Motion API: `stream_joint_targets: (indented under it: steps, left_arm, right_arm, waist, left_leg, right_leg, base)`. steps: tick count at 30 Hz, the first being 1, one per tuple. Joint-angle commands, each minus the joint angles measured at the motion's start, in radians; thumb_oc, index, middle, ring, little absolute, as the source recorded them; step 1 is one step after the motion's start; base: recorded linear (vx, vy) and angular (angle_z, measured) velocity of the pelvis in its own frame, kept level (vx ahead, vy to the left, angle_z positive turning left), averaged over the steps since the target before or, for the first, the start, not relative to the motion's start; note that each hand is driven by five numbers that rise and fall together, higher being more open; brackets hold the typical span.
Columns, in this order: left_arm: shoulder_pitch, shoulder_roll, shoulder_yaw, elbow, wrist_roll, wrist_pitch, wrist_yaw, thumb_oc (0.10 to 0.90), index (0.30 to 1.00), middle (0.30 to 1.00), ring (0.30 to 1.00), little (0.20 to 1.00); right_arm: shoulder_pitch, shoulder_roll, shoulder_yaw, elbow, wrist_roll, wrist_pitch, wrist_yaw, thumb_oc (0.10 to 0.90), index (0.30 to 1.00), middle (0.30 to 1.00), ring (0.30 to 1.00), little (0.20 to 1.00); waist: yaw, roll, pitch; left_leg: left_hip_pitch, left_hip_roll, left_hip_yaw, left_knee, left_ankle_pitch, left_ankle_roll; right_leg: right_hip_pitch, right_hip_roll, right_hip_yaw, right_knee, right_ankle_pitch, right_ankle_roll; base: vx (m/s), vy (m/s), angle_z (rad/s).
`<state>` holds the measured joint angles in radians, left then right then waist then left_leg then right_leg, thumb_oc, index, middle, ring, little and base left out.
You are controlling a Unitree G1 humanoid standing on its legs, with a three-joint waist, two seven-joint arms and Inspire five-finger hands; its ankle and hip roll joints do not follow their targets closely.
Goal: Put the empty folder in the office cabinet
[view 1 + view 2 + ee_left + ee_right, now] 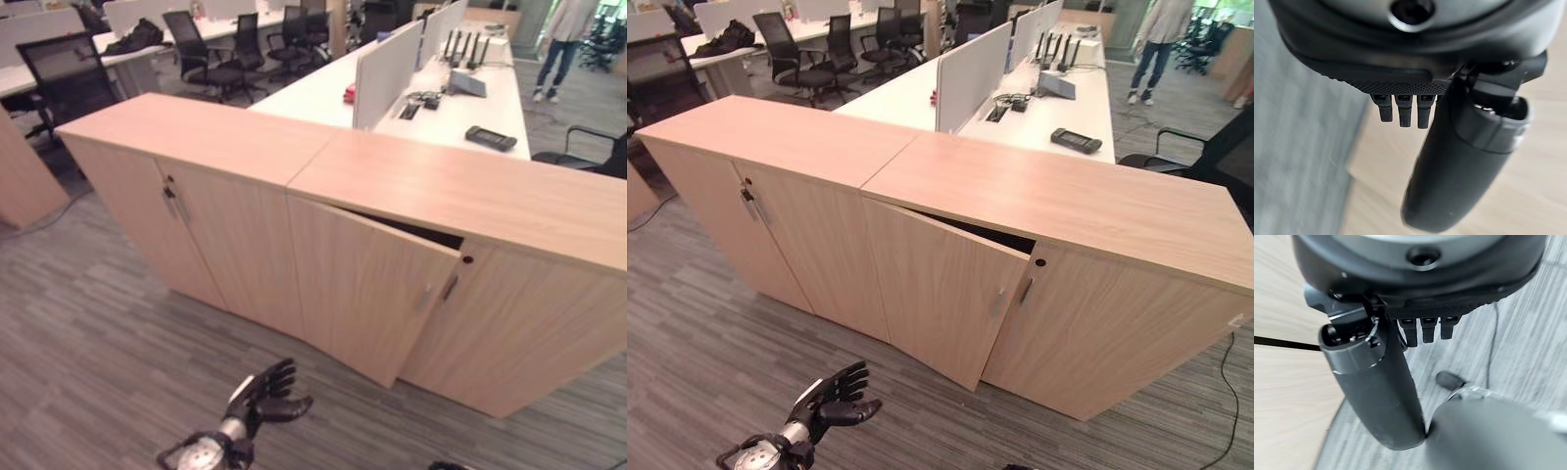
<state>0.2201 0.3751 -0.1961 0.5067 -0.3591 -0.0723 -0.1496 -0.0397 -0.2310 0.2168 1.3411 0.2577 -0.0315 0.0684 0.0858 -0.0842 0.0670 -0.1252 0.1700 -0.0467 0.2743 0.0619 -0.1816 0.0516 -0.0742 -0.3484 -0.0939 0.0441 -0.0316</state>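
While poised low before the office cabinet point(411, 186), left hand point(263, 397) hung with fingers loosely spread, holding nothing; right hand point(1371, 396) likewise looked relaxed and empty, though poorly shown. Found no folder anywhere. Judged the step as door-opening: cabinet door point(367, 294) stood slightly ajar. Next called for hooking its free edge and swinging wider.
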Motion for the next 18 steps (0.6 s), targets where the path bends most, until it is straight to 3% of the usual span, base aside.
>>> stream_joint_targets:
  steps: [1,3,7,10,11,14,18]
  left_arm:
    - [-0.055,0.014,0.071,-0.099,0.193,-0.168,0.112,0.800,0.900,0.900,0.900,0.900]
    - [-0.043,0.009,0.070,-0.031,0.223,-0.154,0.117,0.800,0.900,0.900,0.900,0.900]
    - [-0.055,-0.017,0.135,0.152,0.089,-0.129,0.096,0.800,0.900,0.900,0.900,0.900]
    - [-0.083,-0.060,0.194,0.414,0.022,-0.110,0.087,0.800,0.900,0.900,0.900,0.900]
    - [-0.084,-0.060,0.194,0.415,0.022,-0.110,0.087,0.800,0.900,0.900,0.900,0.900]
    - [-0.127,-0.093,0.216,0.733,0.072,-0.089,0.118,0.800,0.900,0.900,0.900,0.900]
    - [-0.111,-0.095,0.231,0.795,0.087,-0.084,0.125,0.800,0.900,0.900,0.900,0.900]
  right_arm:
    - [-0.072,-0.012,0.015,0.019,0.028,-0.050,-0.007,0.800,0.900,0.900,0.900,0.900]
    - [-0.078,-0.009,0.021,0.020,0.027,-0.049,-0.005,0.800,0.900,0.900,0.900,0.900]
    - [-0.082,-0.012,0.036,0.015,0.025,-0.052,0.002,0.800,0.900,0.900,0.900,0.900]
    - [-0.078,-0.005,0.037,0.028,0.012,-0.046,0.013,0.800,0.900,0.900,0.900,0.900]
    - [-0.078,-0.005,0.037,0.028,0.012,-0.046,0.013,0.800,0.900,0.900,0.900,0.900]
    - [-0.056,0.005,0.027,0.030,0.015,-0.045,0.011,0.800,0.900,0.900,0.900,0.900]
    - [-0.029,0.012,0.029,0.021,0.018,-0.048,0.009,0.800,0.900,0.900,0.900,0.900]
  waist:
    - [0.029,-0.018,0.029]
    - [0.048,-0.022,0.036]
    - [0.064,-0.001,0.053]
    - [0.063,0.014,0.021]
    - [0.061,0.014,0.020]
    - [0.038,0.023,-0.027]
    - [0.021,0.027,-0.048]
  left_leg:
    - [-0.031,-0.193,-0.012,0.072,-0.185,0.126]
    - [-0.062,-0.218,-0.045,0.047,-0.163,0.127]
    - [-0.096,-0.264,-0.140,-0.042,-0.089,0.118]
    - [0.000,-0.237,-0.164,-0.193,-0.059,0.131]
    - [-0.001,-0.238,-0.165,-0.195,-0.056,0.131]
    - [0.056,-0.205,-0.162,-0.315,-0.008,0.129]
    - [0.077,-0.194,-0.173,-0.362,0.005,0.128]
  right_leg:
    - [0.024,-0.004,-0.014,0.046,-0.073,0.080]
    - [0.024,0.007,0.003,0.050,-0.073,0.083]
    - [0.028,0.037,0.057,0.059,-0.075,0.087]
    - [0.032,0.054,0.087,0.055,-0.077,0.091]
    - [0.029,0.053,0.086,0.055,-0.076,0.091]
    - [0.025,0.050,0.096,0.043,-0.075,0.096]
    - [0.026,0.047,0.103,0.031,-0.065,0.100]
  base:
    - [0.02,-0.043,-0.20]
    - [0.02,0.005,-0.08]
    - [0.01,0.038,-0.35]
    - [0.07,0.079,-0.73]
    - [0.06,0.081,-0.62]
    - [0.09,0.128,-0.27]
    - [0.04,0.077,-0.14]
